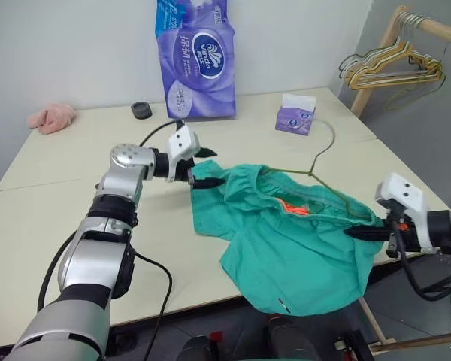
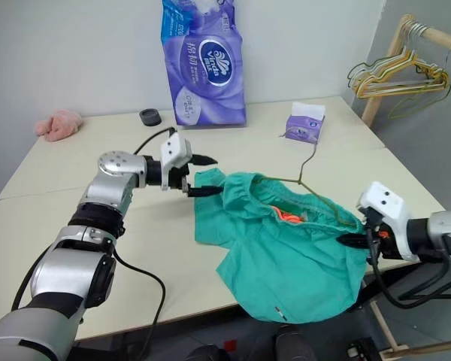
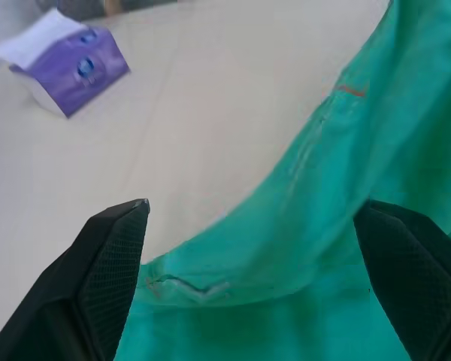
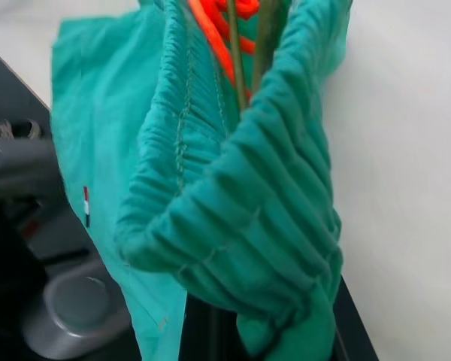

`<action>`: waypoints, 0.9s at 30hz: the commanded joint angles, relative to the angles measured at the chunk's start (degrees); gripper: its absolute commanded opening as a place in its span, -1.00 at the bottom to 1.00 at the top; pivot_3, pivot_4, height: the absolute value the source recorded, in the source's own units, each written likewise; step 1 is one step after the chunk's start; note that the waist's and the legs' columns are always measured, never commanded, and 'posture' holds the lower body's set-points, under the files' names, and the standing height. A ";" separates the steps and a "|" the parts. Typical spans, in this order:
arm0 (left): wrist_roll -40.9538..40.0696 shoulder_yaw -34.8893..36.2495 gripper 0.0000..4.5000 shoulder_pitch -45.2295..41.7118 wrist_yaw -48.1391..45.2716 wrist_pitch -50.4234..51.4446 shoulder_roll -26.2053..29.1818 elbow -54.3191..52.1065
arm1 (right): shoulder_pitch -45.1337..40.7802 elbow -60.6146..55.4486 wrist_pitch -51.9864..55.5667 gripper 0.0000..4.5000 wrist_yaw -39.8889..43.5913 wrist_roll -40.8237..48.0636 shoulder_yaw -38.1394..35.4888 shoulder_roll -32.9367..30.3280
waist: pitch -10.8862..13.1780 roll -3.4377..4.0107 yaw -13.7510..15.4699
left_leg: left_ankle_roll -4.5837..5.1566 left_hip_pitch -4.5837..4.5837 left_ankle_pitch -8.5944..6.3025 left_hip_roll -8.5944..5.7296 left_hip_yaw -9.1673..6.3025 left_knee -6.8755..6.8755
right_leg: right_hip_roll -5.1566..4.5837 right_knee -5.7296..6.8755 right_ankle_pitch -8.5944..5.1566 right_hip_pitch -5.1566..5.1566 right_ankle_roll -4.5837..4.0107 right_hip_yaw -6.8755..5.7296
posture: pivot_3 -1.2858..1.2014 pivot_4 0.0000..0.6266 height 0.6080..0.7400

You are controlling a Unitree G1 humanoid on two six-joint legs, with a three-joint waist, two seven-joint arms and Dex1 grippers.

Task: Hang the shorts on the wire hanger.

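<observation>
The shorts (image 1: 293,241) droop over the desk's (image 1: 52,226) near edge, the right pincer (image 1: 361,234) pinching the waistband, the wire hanger (image 1: 327,184) seemingly threaded inside. The left pincer (image 1: 207,167) stands spread at the far corner; it should stay open and leave the shorts to the right pincer.

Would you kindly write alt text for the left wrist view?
Two open black fingers frame the teal shorts, whose edge lies on the cream table. A purple tissue box sits beyond.
</observation>
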 commanded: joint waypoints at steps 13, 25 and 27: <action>-11.64 -7.59 0.99 7.20 8.12 29.47 -13.79 -44.26 | 2.02 2.53 20.92 -1.00 -21.82 9.83 -30.23 10.68 | 0.37 0.46 -3.17 | 0.21 0.05 -0.13 0.05 0.12 -0.03 | 0.22 -0.01 -0.07 0.06 0.11 0.25 | -0.32 -0.52 1.00; -8.86 -11.25 0.99 -3.23 22.38 33.36 -24.96 -41.63 | -0.03 18.54 20.92 -1.00 -57.83 34.54 -39.64 -0.83 | 2.72 0.43 -8.16 | 0.57 -0.21 -0.33 -0.04 0.41 -0.07 | 0.25 -0.36 -0.32 0.15 0.49 0.54 | -0.37 -0.40 1.00; -6.99 -12.30 0.99 -3.34 23.49 29.06 -25.71 -41.82 | -2.80 18.84 20.92 -1.00 -64.84 37.10 -38.53 -1.35 | 3.06 0.69 -8.97 | 0.66 -0.29 -0.38 -0.04 0.44 -0.06 | 0.25 -0.60 -0.32 0.15 0.51 0.55 | -0.37 -0.38 1.00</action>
